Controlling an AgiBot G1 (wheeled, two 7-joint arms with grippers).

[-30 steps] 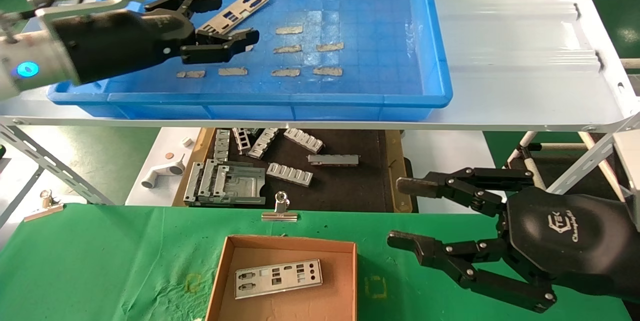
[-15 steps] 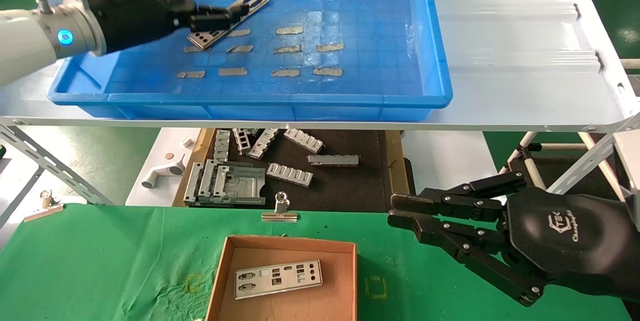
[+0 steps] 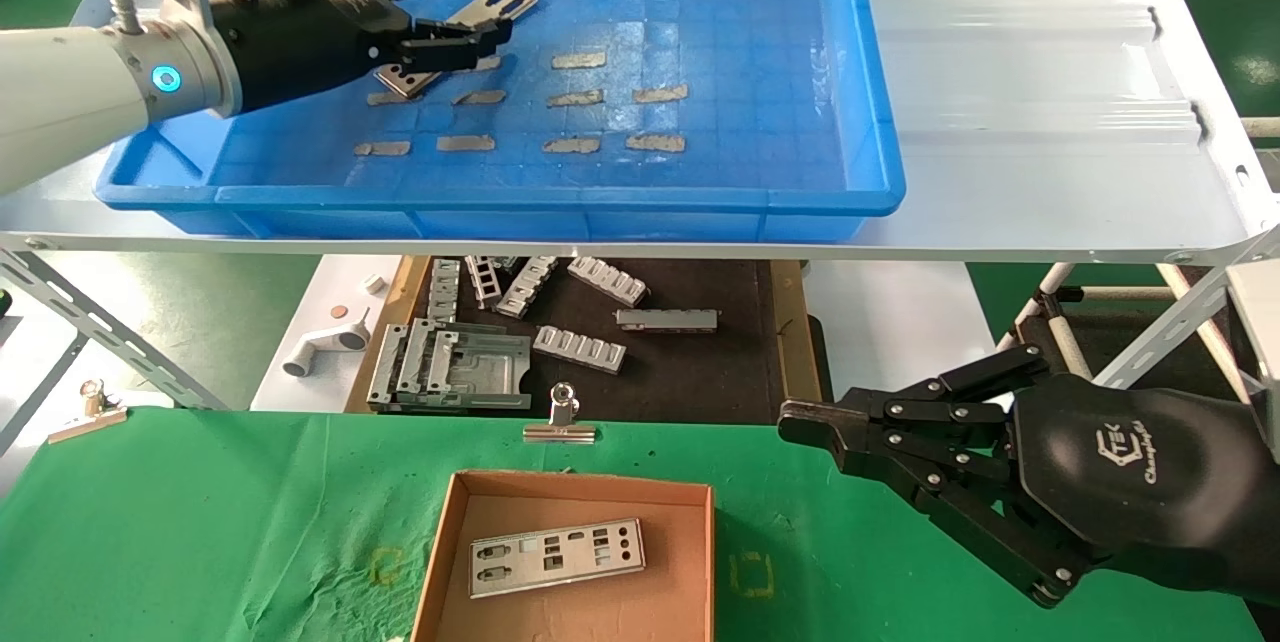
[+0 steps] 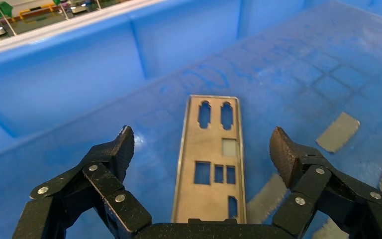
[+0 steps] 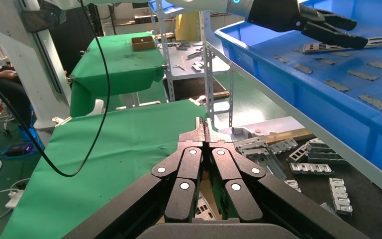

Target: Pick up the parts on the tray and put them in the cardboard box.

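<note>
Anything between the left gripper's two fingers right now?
Yes: in the left wrist view the thin silver-grey punched metal plate lies between the open left gripper's fingers, on the bright-blue plastic tray floor.

Parts: two, one plate (image 3: 455,34) in the tray (image 3: 870,122), one plate (image 3: 556,557) in the cardboard box (image 3: 440,542); tray: one; cardboard box: one; tan tape strips (image 3: 655,142): about ten visible; binder clips (image 3: 560,419): two.

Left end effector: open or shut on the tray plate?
Open. The left end effector has its fingertips spread to either side of the plate, not touching it.
</note>
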